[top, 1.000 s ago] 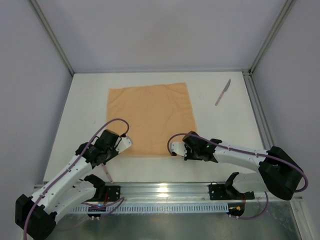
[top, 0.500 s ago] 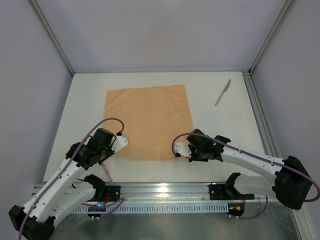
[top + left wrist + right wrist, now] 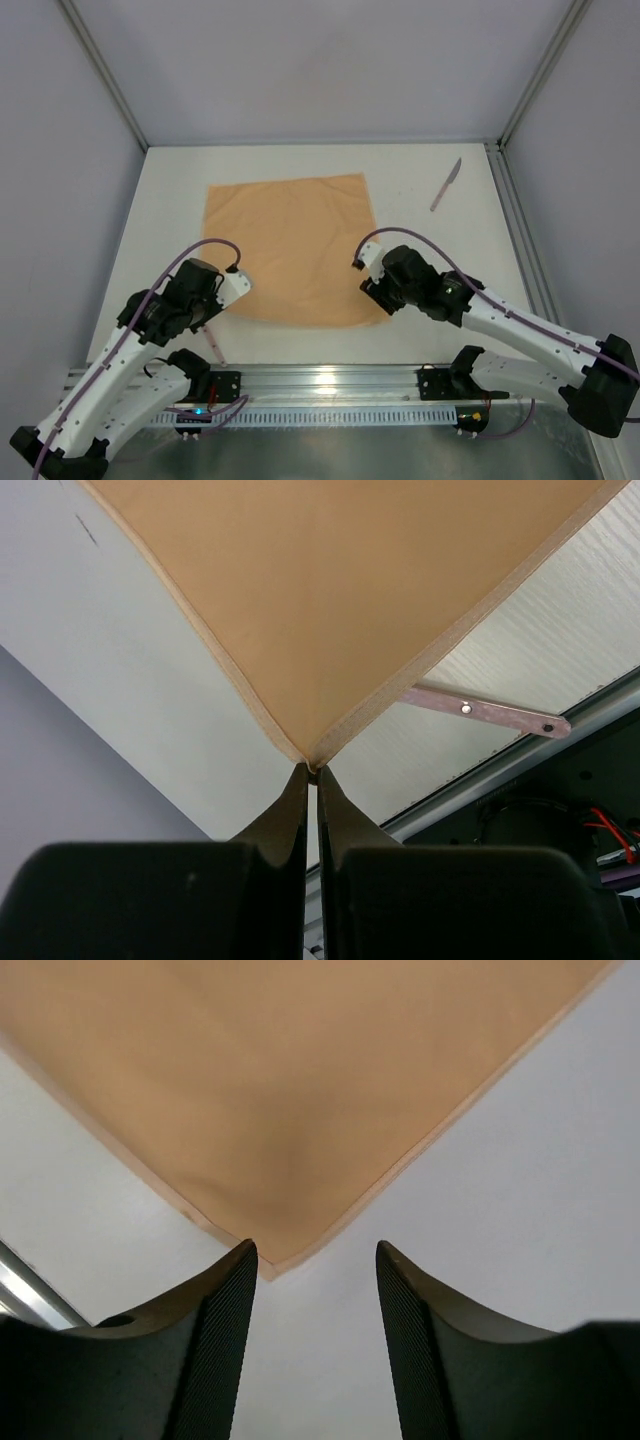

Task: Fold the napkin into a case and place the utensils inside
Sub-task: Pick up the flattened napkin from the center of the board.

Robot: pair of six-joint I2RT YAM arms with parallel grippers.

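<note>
Lab cell: white table (image 3: 410,172), grey walls (image 3: 300,70)

Overhead view, wrist close-ups — shared napkin (image 3: 288,250)

napkin (image 3: 290,250) mid table (image 3: 440,260); knife (image 3: 446,185) far rt, well apart

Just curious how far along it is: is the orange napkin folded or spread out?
Spread out: the napkin shows as one flat square, no fold. The left gripper pinches one near corner.
</note>
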